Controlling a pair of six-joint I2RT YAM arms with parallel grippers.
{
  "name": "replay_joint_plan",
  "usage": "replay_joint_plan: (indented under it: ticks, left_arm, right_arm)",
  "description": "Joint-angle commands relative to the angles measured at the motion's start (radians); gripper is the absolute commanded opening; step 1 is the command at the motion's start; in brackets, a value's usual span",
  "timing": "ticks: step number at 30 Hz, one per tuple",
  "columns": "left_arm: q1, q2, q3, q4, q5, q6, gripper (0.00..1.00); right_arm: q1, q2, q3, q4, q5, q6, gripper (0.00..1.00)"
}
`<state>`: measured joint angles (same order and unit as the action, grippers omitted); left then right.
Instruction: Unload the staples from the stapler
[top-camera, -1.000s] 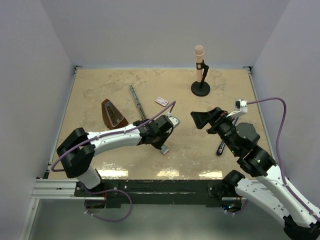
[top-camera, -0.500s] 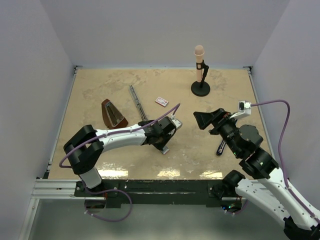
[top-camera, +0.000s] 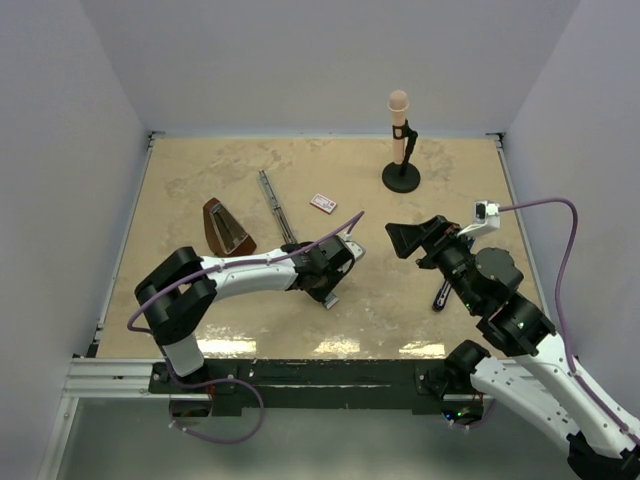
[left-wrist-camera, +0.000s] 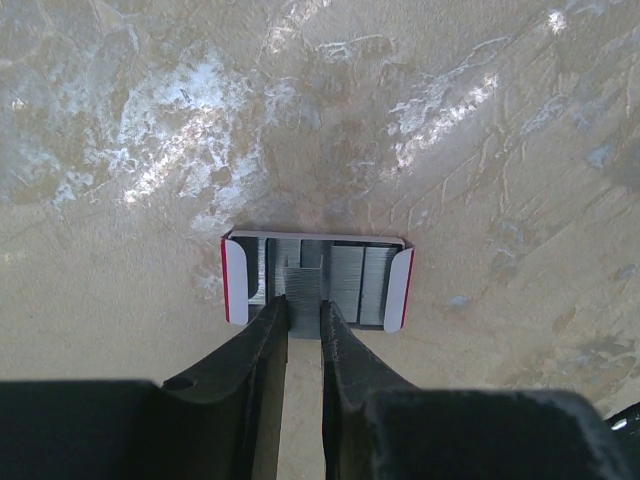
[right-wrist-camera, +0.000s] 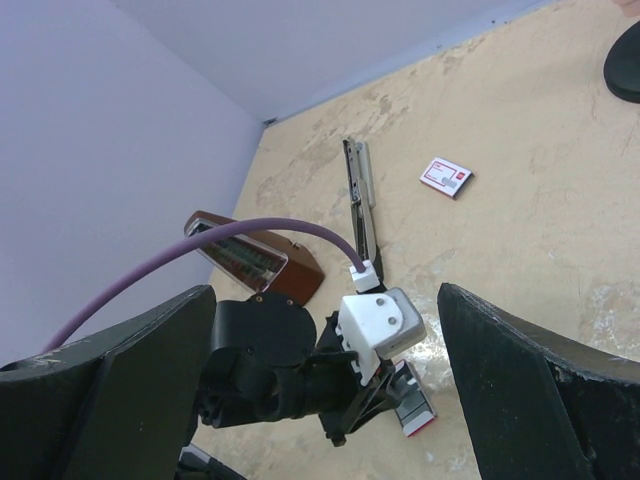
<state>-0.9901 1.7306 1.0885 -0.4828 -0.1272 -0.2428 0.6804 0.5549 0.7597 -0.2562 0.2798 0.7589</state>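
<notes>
- Nearest to us, about the middle of the table (top-camera: 200, 170), the left hand (left-wrist-camera: 303, 312) is almost closed. Its fingertips (left-wrist-camera: 268, 335) pinch the staples (left-wrist-camera: 303, 283), a narrow, ridged silvery strip.
- The strip sits at a small tray (left-wrist-camera: 235, 285) with red-and-white ends, which lies flat on the table and shows more ridged silvery rows inside. We cannot tell whether the strip already rests in the tray or hangs just above it.
- To the right and a little farther off, the right hand (top-camera: 415, 238) hovers above the table with its fingers spread wide. It holds nothing and faces across toward the left hand.
- Farther back and to the left, the stapler (top-camera: 275, 205) lies opened out long and flat. It is well apart from both hands, and nothing touches it.
- Just to the right of the stapler lies the small red-and-white box (top-camera: 323, 203), on its own.
- We judge the main part of the task done, since the strip is out of the stapler and in the left hand's grip. What seems left is to set it down in the tray and let go.
- The stapler's channel is too small in these views for us to say whether any staples remain inside.
</notes>
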Motion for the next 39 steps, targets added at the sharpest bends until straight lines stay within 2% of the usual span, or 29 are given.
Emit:
replay_joint_plan:
  ticks: [1, 39]
  left_arm:
    - [-0.005, 0.004, 0.021, 0.027, -0.018, 0.017, 0.16]
    - [-0.007, 0.029, 0.01, 0.02, -0.041, 0.016, 0.2]
  right_arm:
    - [0.002, 0.01, -0.002, 0.031, 0.032, -0.003, 0.99]
    - [0.002, 0.022, -0.005, 0.046, 0.024, -0.003, 0.99]
